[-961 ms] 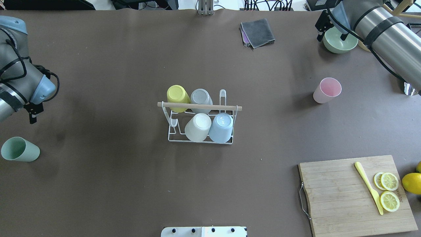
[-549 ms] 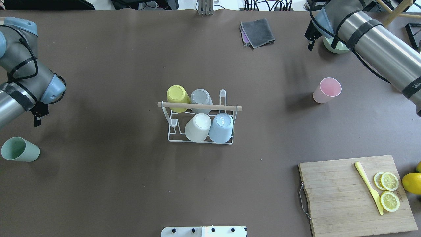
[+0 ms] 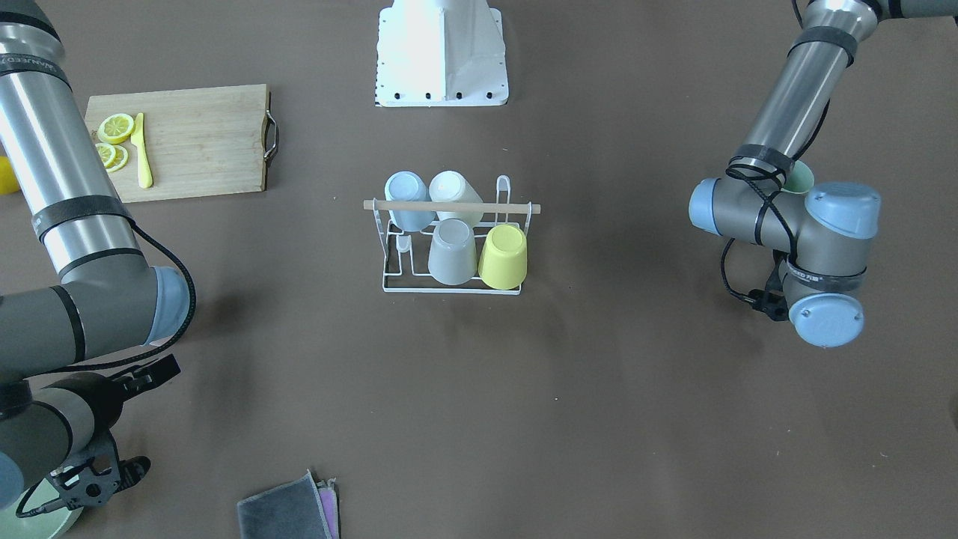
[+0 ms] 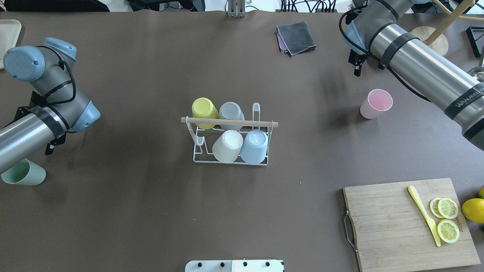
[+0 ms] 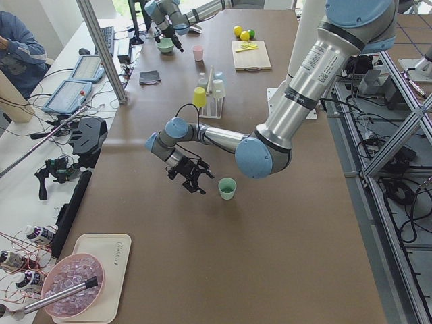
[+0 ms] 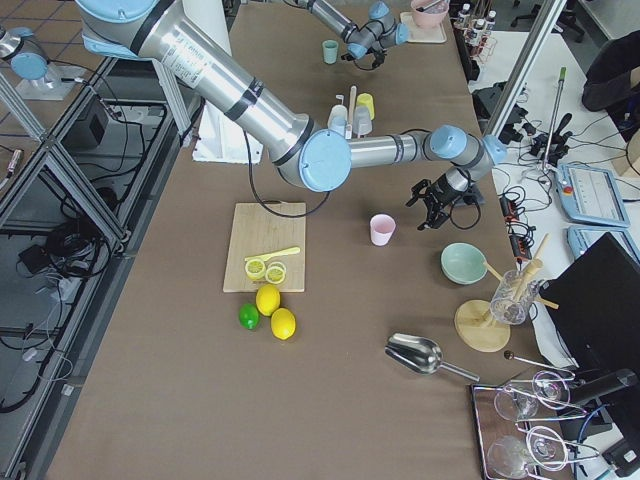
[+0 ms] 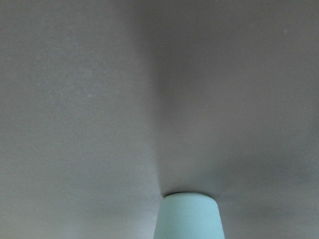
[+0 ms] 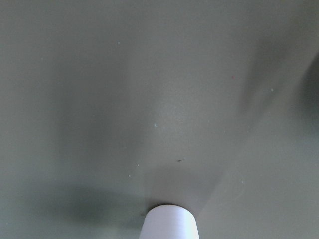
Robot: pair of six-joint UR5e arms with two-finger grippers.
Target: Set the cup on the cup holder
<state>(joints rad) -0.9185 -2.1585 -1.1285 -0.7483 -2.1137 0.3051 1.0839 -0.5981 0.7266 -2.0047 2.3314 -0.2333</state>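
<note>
At table centre, the cup holder point(image 4: 231, 161) carries four cups point(image 4: 228, 145) upturned over its prongs point(image 4: 256, 109), so each sits steady; two prongs stand bare, presumably for the loose pair. Green cup point(image 4: 23, 172) stands upright just beside the left gripper point(image 5: 194, 181); pink cup point(image 4: 375, 104) stands near the right gripper point(image 6: 431, 212). Both arms reach low, wrists bent down, each wrist camera lined on its cup; jaws are open on both.

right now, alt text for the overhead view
A white wire cup holder at centre holds four upturned cups. A pink cup stands at right near the right arm, a green cup at far left by the left arm.
</note>
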